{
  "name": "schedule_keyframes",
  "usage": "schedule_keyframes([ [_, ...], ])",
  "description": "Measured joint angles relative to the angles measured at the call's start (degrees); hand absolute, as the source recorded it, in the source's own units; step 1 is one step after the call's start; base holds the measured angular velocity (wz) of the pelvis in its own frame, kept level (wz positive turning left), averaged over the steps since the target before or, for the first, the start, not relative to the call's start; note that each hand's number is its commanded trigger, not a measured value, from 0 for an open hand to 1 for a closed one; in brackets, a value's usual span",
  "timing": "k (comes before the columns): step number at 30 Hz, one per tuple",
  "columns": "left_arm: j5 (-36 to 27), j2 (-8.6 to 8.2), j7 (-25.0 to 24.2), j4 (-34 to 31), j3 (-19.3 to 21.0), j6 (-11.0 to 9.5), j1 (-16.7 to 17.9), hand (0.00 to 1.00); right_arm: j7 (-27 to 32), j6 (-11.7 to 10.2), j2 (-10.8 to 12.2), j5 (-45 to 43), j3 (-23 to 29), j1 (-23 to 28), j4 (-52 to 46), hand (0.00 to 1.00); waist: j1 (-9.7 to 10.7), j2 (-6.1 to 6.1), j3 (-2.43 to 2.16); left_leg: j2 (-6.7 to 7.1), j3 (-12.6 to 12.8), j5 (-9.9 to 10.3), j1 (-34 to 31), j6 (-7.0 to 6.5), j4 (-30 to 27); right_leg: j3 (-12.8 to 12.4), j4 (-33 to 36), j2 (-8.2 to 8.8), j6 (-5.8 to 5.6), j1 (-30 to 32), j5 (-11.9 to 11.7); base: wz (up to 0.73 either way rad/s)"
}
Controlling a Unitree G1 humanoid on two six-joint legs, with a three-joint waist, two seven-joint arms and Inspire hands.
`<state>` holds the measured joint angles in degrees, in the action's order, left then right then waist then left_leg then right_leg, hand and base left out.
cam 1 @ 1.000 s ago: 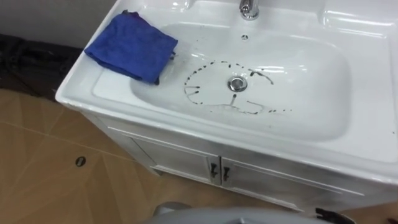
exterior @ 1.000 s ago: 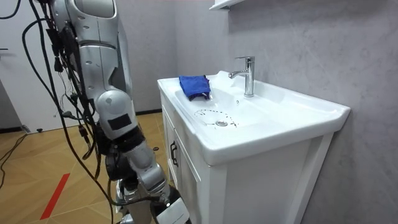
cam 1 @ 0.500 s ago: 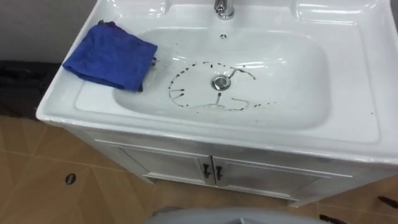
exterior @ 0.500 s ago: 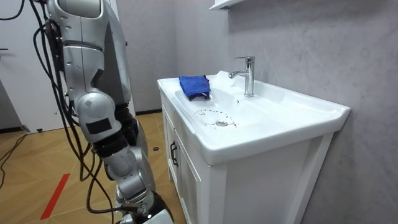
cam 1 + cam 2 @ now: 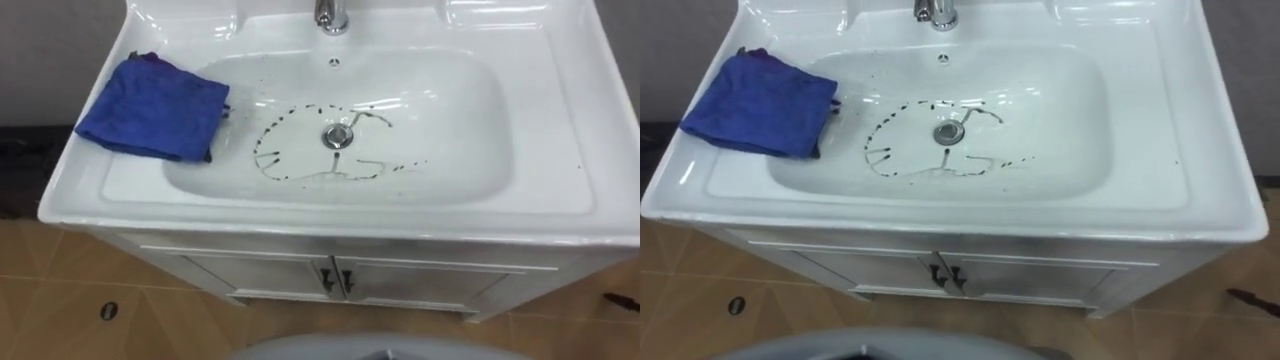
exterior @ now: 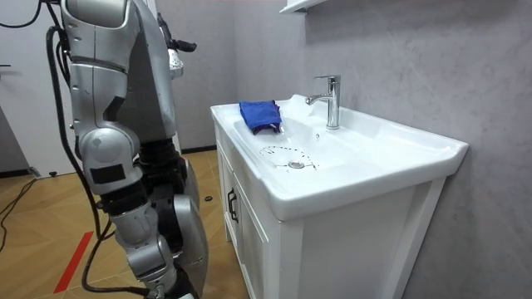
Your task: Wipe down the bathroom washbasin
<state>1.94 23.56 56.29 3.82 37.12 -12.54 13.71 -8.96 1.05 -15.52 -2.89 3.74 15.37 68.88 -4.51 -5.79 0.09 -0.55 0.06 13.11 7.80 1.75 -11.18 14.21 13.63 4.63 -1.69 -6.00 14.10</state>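
Note:
A white basin [image 5: 560, 120] lies below me, almost square to my view. Dark dashed marks [image 5: 268, 130] ring its metal drain [image 5: 338, 134], and a dark line runs along the bowl's near side. A folded blue cloth [image 5: 150, 108] rests on the basin's left rim, its edge hanging slightly over the bowl. In the room view the cloth [image 6: 259, 115] sits at the far end of the basin [image 6: 374, 154], and the robot stands at the room view's left, close to the cabinet front.
A chrome faucet [image 5: 331, 15] stands at the back centre of the basin. Below are white cabinet doors [image 5: 260, 275] with dark handles. Wood floor lies around, with a small dark disc [image 5: 108, 311]. A wall shelf [image 6: 303, 5] hangs above.
The eye view has swung so the basin now sits squarer and more central. In the room view the robot has turned toward the basin. The cloth and marks are unchanged.

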Motion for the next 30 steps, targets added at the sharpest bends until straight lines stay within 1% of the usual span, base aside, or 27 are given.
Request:
schedule_keyframes([
  [2, 0.22, -0.04, -1.35, -0.05, -1.64, 0.17, -0.01, 0.0, -0.01, 0.39, 0.0, 0.01, 0.04, -0.32, 0.03, 0.0, 0.74, -0.05, 0.02, 0.0, 0.11, 0.0, 0.05, 0.0, -0.01, -0.04, 0.01, 0.01, 0.0, 0.02, 0.0, 0.0],
  [4, 2.2, -0.16, -3.1, -0.22, -3.14, 0.89, -0.03, 0.0, -0.02, 0.4, 0.06, 0.02, 0.02, -0.37, 0.04, 0.0, 1.27, -0.03, 0.03, -0.01, 0.12, 0.0, 0.05, 0.0, 0.0, -0.14, 0.06, -0.01, 0.0, 0.05, 0.0, 0.0],
  [6, 6.25, -0.21, -5.85, -0.89, -5.38, 1.78, -0.04, 0.0, -0.53, 1.12, 0.11, 0.0, 0.02, -0.35, 0.03, 0.0, 1.32, 0.05, 0.03, -0.09, 0.9, 0.0, 0.0, 0.0, 0.0, -0.37, 0.2, -0.04, 0.0, 0.28, 0.0, -0.06],
  [8, 8.9, -0.23, -7.78, -1.4, -6.33, 2.42, -0.04, 0.0, -0.9, 1.6, 0.12, -0.16, 0.02, -0.36, 0.04, 0.0, 1.29, 0.09, 0.01, -0.17, 1.39, 0.0, 0.01, 0.0, -0.01, -0.92, 0.31, -0.13, 0.01, 0.54, 0.0, -0.12],
  [11, 14.18, -0.35, -9.85, -1.61, -6.55, 3.46, -0.14, 0.0, -2.11, 1.62, 0.02, -0.15, -0.01, -0.5, -0.03, 0.0, 1.3, 0.21, -0.02, -0.36, 2.36, 0.0, 0.01, 0.0, -0.01, -1.93, 0.48, -0.35, 0.16, 1.01, -0.1, -0.15],
  [13, 16.46, -0.38, -11.01, -1.69, -7.0, 3.64, -0.17, 0.0, -2.67, 1.58, 0.02, -0.25, -0.01, -0.65, 0.05, 0.0, 1.44, 0.31, -0.02, -0.45, 2.34, 0.01, 0.03, 0.0, -0.02, -2.07, 0.3, -0.47, 0.24, 1.0, -0.23, -0.07],
  [16, 16.9, -0.88, -13.06, -4.37, -9.26, 3.94, -0.07, 0.0, -3.9, 1.56, 0.04, -1.28, -0.18, -0.67, 0.43, 0.0, 1.65, 0.52, 0.03, -0.57, 2.29, 0.01, 0.02, 0.0, -0.07, -2.33, 0.2, -0.66, 0.31, 0.96, -0.29, 0.0],
  [19, 16.83, -2.03, -14.55, -7.29, -11.57, 3.94, -0.04, 0.0, -4.37, 1.56, 0.08, -1.83, -0.2, -0.82, 0.47, 0.0, 1.98, 0.75, 0.01, -0.6, 2.26, 0.01, 0.01, 0.0, -0.05, -2.31, 0.12, -0.72, 0.35, 0.89, -0.31, 0.02],
  [21, 16.81, -2.63, -15.67, -8.67, -13.74, 3.94, -0.04, 0.0, -4.33, 1.57, 0.29, -2.16, -0.18, -2.1, 1.7, 0.0, 3.3, 0.9, 0.21, -0.63, 2.23, 0.01, -0.01, 0.0, 0.0, -2.31, 0.06, -0.8, 0.35, 0.75, -0.31, 0.07],
  [23, 16.79, -2.73, -17.13, -8.74, -15.5, 3.92, -0.03, 0.0, -4.34, 1.61, 0.41, -2.2, -0.18, -3.23, 2.97, 0.0, 4.1, 1.06, 0.27, -0.67, 2.37, 0.01, 0.0, 0.0, 0.02, -2.39, 0.34, -0.82, 0.37, 0.74, -0.32, -0.02],
  [25, 16.83, -2.89, -18.77, -8.74, -17.01, 3.93, -0.01, 0.0, -4.32, 1.58, 0.55, -2.22, -0.18, -3.81, 3.26, 0.0, 4.42, 1.3, 0.45, -0.72, 2.94, 0.01, -0.07, 0.0, 0.02, -2.67, 0.49, -0.83, 0.39, 1.04, -0.33, -0.07],
  [27, 16.85, -2.91, -21.15, -8.72, -18.88, 3.92, -0.01, 0.0, -4.32, 1.58, 0.95, -2.18, -0.18, -4.21, 4.24, 0.0, 4.81, 1.9, 0.66, -0.71, 3.14, 0.01, -0.07, 0.0, 0.02, -2.93, 0.49, -0.86, 0.39, 1.08, -0.33, -0.05],
  [29, 16.96, -3.04, -22.55, -8.59, -20.21, 3.93, -0.01, 0.0, -4.35, 1.7, 1.41, -1.84, -0.19, -4.2, 4.7, 0.0, 4.87, 2.43, 0.7, -0.71, 3.34, 0.01, -0.1, 0.0, 0.04, -3.15, 0.47, -0.89, 0.39, 1.15, -0.33, -0.05],
  [30, 17.27, -3.39, -23.77, -8.43, -20.84, 3.99, -0.01, 0.0, -4.34, 1.95, 1.71, -1.65, -0.19, -4.21, 4.72, 0.0, 4.83, 2.43, 0.53, -0.74, 3.82, 0.01, -0.12, 0.0, 0.04, -3.3, 0.44, -0.9, 0.39, 1.19, -0.33, -0.06],
])
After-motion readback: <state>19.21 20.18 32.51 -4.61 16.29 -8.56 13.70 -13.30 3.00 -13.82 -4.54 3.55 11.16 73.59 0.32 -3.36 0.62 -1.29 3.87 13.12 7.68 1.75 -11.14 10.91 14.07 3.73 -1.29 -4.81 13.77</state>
